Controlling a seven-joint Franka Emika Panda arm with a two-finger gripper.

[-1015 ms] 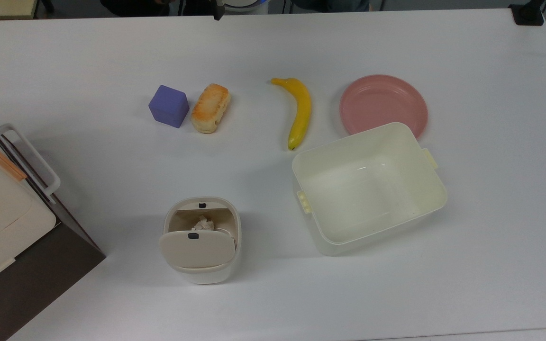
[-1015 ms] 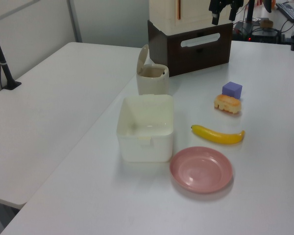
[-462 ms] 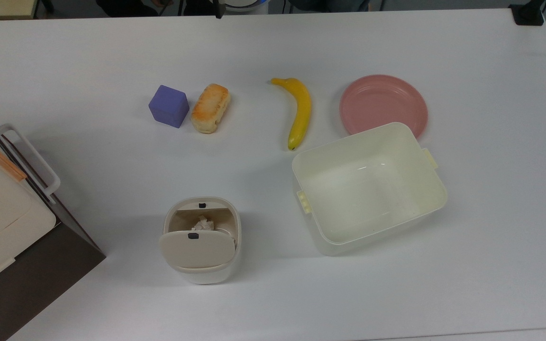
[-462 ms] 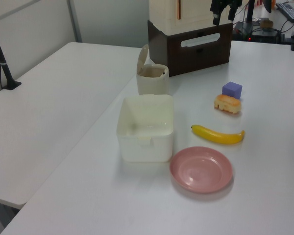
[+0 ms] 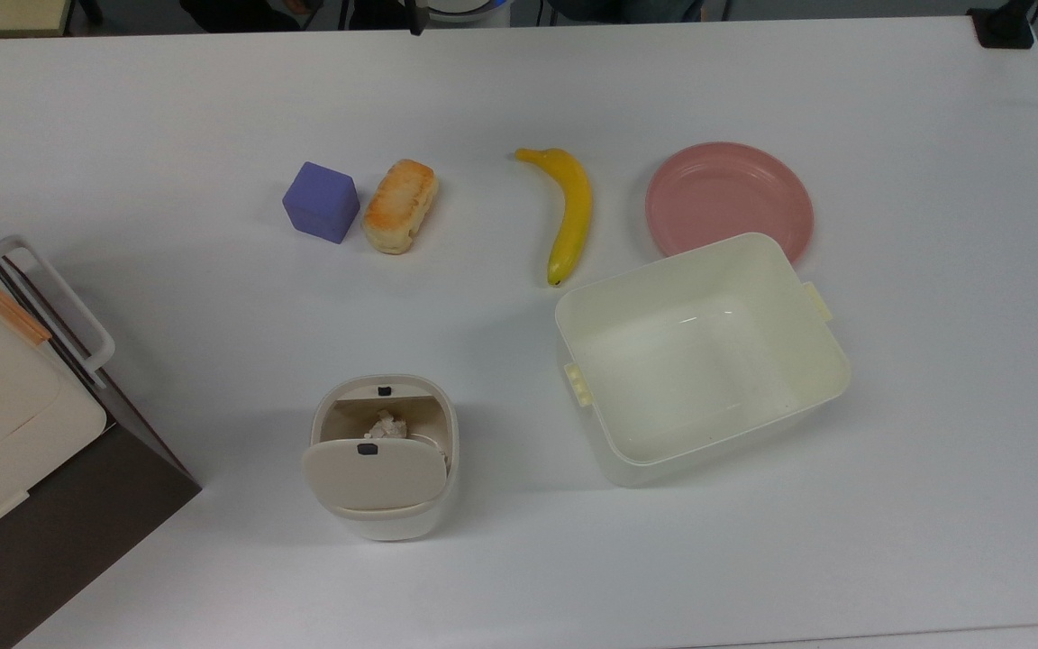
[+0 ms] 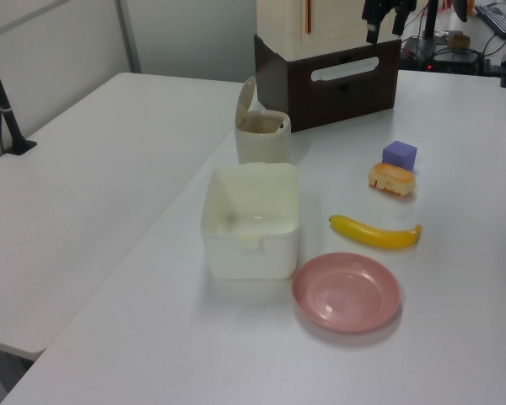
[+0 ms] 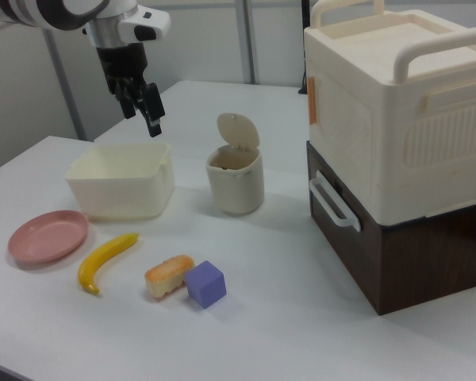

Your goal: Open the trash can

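Trash can [image 5: 384, 455] stands lid-up with a pale crumpled scrap [image 5: 384, 424] inside; end effector [image 7: 140, 105] hangs released, holding nothing.

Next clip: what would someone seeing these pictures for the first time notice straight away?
Probably the trash can at the middle of the right view, its lid standing up and something crumpled inside. Next, the robot's hand hanging open in the air by the table's edge, holding nothing. Then the colours on the white table: a yellow banana, a pink plate and a purple cube beside a bread roll.
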